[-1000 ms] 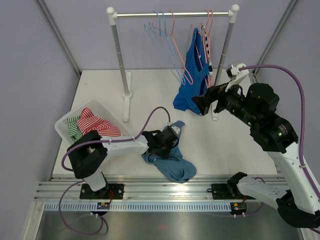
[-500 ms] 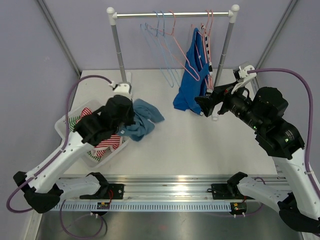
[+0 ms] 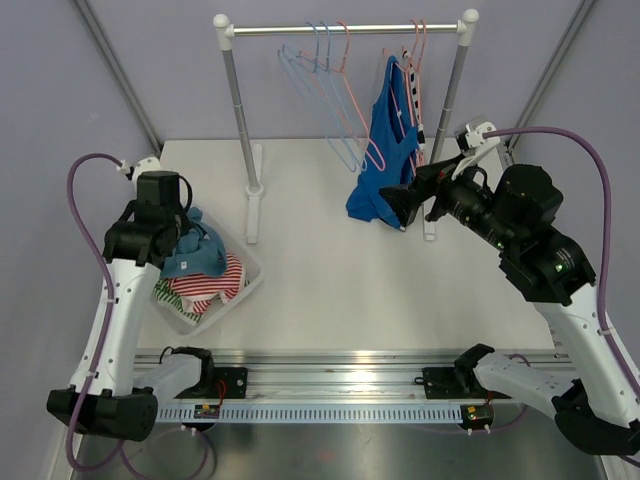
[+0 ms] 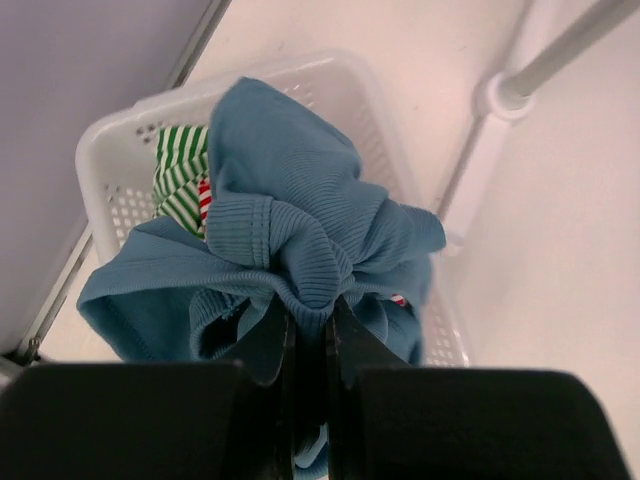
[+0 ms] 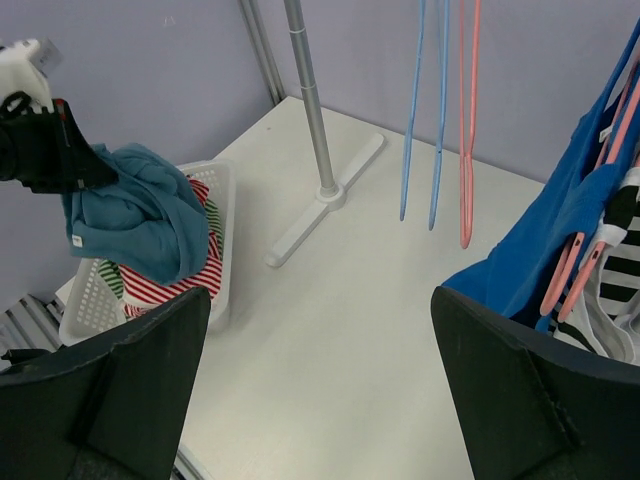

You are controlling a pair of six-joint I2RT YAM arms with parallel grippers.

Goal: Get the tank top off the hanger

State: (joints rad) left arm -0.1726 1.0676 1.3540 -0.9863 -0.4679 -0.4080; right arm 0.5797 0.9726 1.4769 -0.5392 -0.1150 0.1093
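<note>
Blue tank top point(image 3: 385, 150) on its hanger point(image 5: 556, 285) at the right end of the clothes rack point(image 3: 340, 29), right gripper point(image 5: 320, 300) spread wide just before it, left gripper point(image 4: 308, 330) clenched on a teal top point(image 4: 300, 240) above the basket point(image 3: 250, 278), left of the rack

Ribbed teal garment point(image 4: 290, 240); matt plastic basket point(image 4: 300, 70)

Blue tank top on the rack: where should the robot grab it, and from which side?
On the blue tank top, probably the loose lower hem, approached from the front right, where the open right gripper is. It drapes free below the pink hanger, while the straps are crowded by a striped garment.
</note>
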